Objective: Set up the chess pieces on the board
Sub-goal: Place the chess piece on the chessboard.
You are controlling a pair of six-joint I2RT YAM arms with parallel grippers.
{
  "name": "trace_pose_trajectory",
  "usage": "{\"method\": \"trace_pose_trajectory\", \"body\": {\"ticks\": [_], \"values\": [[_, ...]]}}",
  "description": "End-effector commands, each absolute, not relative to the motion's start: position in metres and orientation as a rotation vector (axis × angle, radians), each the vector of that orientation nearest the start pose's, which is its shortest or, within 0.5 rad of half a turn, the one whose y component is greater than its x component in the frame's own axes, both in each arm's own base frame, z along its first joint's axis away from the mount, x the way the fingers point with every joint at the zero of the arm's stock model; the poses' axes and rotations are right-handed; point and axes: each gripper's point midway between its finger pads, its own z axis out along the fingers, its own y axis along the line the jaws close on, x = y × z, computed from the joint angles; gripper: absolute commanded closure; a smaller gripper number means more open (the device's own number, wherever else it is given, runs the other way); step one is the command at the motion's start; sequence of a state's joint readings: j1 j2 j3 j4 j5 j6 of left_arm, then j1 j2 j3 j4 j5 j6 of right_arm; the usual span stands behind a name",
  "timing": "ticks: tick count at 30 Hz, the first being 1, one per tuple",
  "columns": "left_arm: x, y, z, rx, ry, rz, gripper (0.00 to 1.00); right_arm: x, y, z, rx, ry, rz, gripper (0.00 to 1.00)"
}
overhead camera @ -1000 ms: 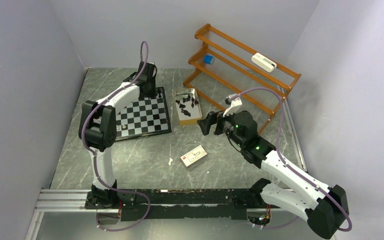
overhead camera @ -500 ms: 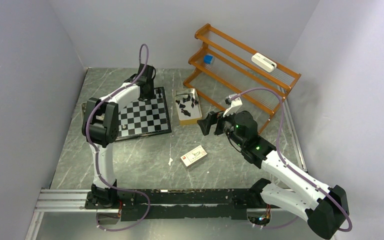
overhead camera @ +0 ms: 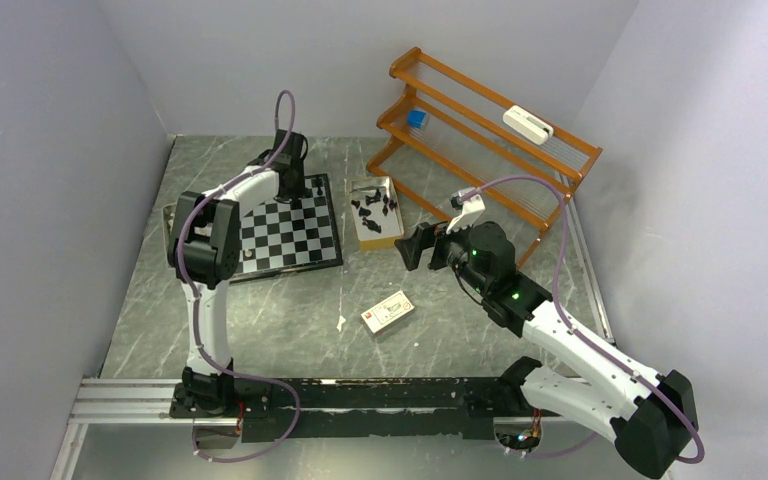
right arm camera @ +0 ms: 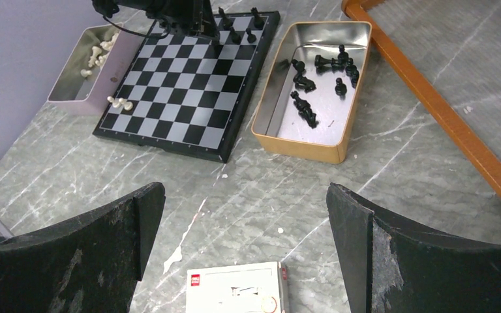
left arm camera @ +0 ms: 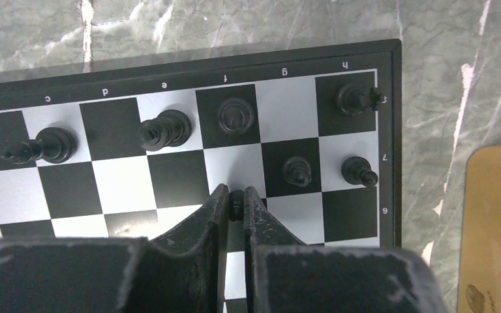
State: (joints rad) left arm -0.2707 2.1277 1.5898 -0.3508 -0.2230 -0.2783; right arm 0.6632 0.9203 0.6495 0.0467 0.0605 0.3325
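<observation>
A lilac tray (right arm camera: 75,105) of pale pieces sits at the board's (overhead camera: 290,235) nine o'clock. Over the far rows the left gripper (left arm camera: 235,195) pinches a small black piece (left arm camera: 235,207), six black pieces (left arm camera: 163,129) set just ahead. At three o'clock lies a tan tin (right arm camera: 300,147); the right gripper (right arm camera: 244,195) hangs spread wide above a card box (right arm camera: 238,293).
</observation>
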Motion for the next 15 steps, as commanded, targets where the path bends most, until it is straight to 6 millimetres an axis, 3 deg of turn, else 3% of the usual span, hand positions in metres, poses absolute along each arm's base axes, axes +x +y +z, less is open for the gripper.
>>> {"method": "trace_pose_trajectory", "body": {"ticks": [1, 15], "values": [[0.532, -0.111, 0.049, -0.104, 2.381, 0.032, 0.85, 0.274, 0.214, 0.232, -0.247, 1.794, 0.645, 0.0], [0.531, -0.108, 0.03, -0.088, 2.415, 0.068, 0.82, 0.273, 0.211, 0.235, -0.245, 1.788, 0.636, 0.0]]}}
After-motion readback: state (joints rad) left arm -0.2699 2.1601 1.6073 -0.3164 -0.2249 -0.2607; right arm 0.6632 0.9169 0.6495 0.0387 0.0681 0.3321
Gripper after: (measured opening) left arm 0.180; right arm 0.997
